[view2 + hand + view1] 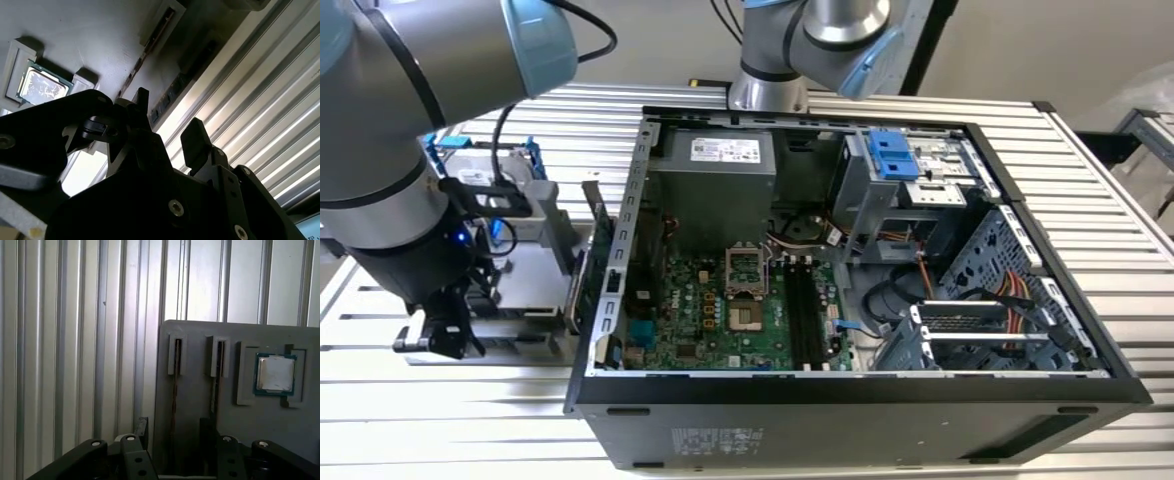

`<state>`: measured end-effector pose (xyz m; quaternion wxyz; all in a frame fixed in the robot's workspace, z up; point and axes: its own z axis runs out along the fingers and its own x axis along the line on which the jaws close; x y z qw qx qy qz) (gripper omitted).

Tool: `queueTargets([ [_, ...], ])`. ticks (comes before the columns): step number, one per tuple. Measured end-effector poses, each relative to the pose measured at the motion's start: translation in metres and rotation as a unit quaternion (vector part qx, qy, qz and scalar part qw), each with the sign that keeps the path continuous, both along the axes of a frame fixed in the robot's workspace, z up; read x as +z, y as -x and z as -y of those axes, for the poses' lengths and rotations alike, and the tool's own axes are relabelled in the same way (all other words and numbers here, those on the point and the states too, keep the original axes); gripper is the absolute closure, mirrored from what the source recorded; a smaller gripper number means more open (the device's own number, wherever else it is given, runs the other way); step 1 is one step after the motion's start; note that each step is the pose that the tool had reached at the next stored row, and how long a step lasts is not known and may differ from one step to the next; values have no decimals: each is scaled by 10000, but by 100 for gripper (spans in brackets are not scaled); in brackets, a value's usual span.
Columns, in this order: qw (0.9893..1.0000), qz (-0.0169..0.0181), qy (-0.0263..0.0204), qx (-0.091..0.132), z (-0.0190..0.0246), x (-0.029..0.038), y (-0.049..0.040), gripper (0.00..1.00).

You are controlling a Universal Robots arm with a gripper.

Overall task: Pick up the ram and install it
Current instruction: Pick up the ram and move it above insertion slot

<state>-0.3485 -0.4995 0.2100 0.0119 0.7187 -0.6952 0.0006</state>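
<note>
Two ram sticks stand on edge in slots of a grey holder tray. One ram runs down between the fingers of my gripper, which is open and straddles it without touching. The other ram lies just beside one fingertip. In the second wrist view the straddled ram shows its black chips ahead of the gripper, and the other ram sits closer to the processor. In the exterior view the gripper hangs low over the tray, on the exterior view's left of the case.
A small square silver processor chip rests in its pocket on the same tray. The open computer case shows its motherboard with long dark memory slots. A blue-handled drive bracket stands behind the tray. A second arm stands behind the case. The table is ribbed metal.
</note>
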Motion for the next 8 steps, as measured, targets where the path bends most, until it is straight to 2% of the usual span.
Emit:
queueTargets([
  [8,10000,-1,1,-10,4,-54,3,0],
])
